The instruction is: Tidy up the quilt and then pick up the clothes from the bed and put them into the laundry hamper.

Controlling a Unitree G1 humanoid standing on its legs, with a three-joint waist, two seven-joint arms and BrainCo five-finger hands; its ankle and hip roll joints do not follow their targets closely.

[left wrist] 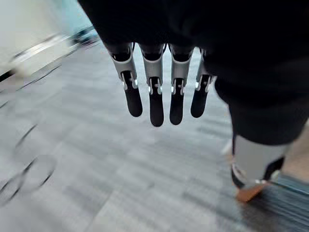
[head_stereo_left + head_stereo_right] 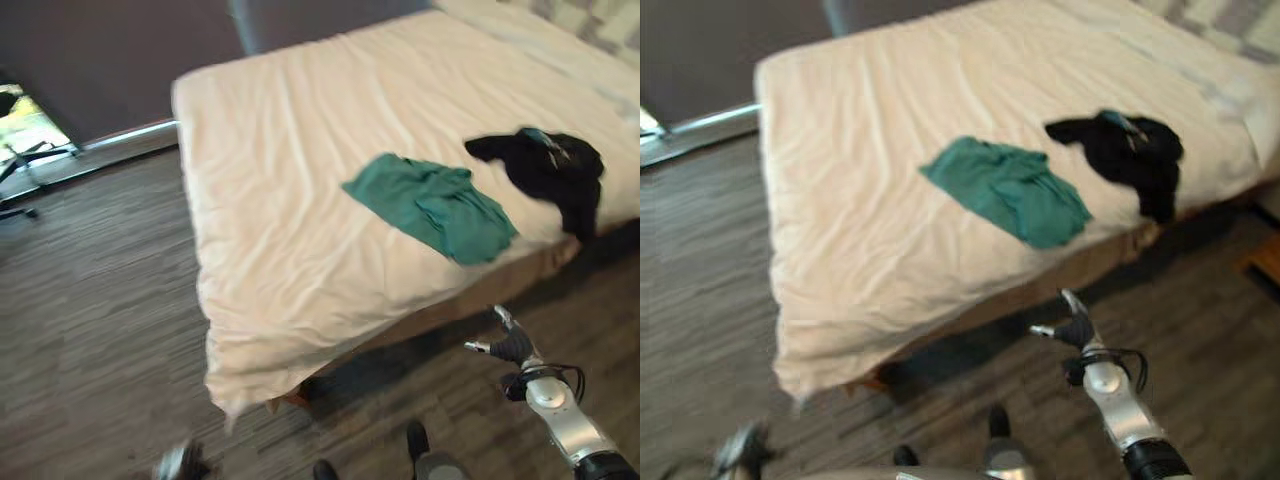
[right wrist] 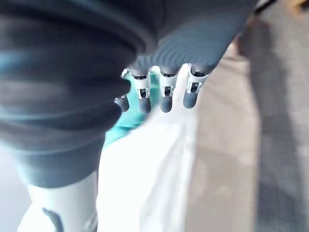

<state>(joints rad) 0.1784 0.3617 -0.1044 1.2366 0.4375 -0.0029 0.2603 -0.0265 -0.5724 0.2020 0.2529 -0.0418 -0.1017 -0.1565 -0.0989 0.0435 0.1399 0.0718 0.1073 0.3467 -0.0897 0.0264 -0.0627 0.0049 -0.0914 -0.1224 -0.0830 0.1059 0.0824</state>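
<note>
- A bed is seen from the head cameras, covered by a cream quilt that is spread fairly flat, with light creases and its near corner hanging over the edge toward the floor.
- A green garment is laid crumpled on the quilt, near the bed's near edge.
- A black garment is bunched just beside the green one, apart from it, with one end draped over the bed's side.
- Both garments are on the bed; neither is held by a hand.
- The right hand is raised above the dark wood-grain floor, in front of the bed's edge and below the green garment; nothing is held in it.
- In the right wrist view, the right hand's fingers are seen straight and side by side, with the quilt and a patch of the green garment beyond them.
- The left hand is shown in its wrist view with fingers straight, slightly spread and empty, hanging over the floor.
- A strip of pale wall base is seen along the floor beyond the bed's far corner.
</note>
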